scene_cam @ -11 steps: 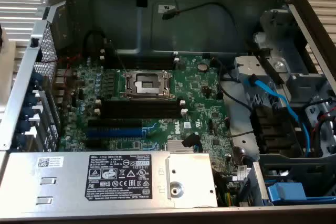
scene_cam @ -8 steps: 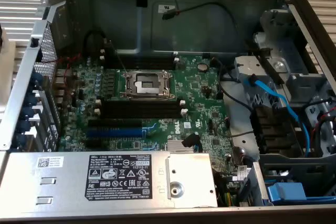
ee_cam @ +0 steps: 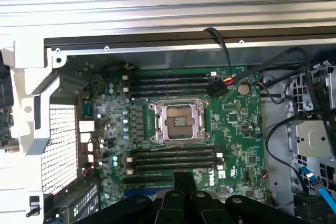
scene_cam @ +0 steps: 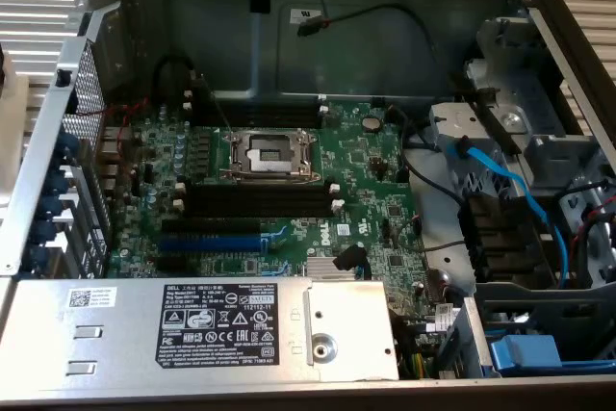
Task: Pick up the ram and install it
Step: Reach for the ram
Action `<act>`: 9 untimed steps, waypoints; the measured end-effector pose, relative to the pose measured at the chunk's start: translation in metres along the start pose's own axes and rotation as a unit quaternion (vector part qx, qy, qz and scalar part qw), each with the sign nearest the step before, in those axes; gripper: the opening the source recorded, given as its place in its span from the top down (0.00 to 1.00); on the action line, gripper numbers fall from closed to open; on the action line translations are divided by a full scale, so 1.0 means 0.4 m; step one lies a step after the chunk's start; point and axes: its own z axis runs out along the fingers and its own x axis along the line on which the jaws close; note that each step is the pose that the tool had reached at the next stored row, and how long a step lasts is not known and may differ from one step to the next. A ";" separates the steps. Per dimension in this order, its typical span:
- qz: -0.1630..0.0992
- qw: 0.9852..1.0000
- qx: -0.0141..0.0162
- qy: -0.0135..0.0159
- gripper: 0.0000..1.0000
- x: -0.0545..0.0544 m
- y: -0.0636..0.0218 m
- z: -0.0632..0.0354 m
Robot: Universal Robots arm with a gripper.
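Go slow with claw (ee_cam: pixel 185 182) pinched together high over board (scene_cam: pixel 375 166); no ram held, just bare fingertips in the thin dark strip there, so grip the ram first. Line up lengthwise with an empty black slot (scene_cam: pixel 260 201) beside socket (scene_cam: pixel 269 153), not blue slot (scene_cam: pixel 212 238). Check white latches (scene_cam: pixel 335 205) for being swung out. Steer clear of cable plug (ee_cam: pixel 219 86) lying by one slot bank's end. Come down square and level, pressing both ends evenly, never tilted, and stop at any snag rather than forcing.
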 end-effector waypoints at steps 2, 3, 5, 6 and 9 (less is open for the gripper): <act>0.000 1.000 0.000 0.000 0.90 0.000 0.000 0.000; 0.000 1.000 0.000 0.000 0.90 0.000 0.000 0.000; 0.000 1.000 0.000 0.000 0.90 0.000 0.000 0.000; 0.000 1.000 0.000 0.000 0.90 0.000 0.000 0.000; 0.000 1.000 0.000 0.000 0.90 0.000 0.000 0.000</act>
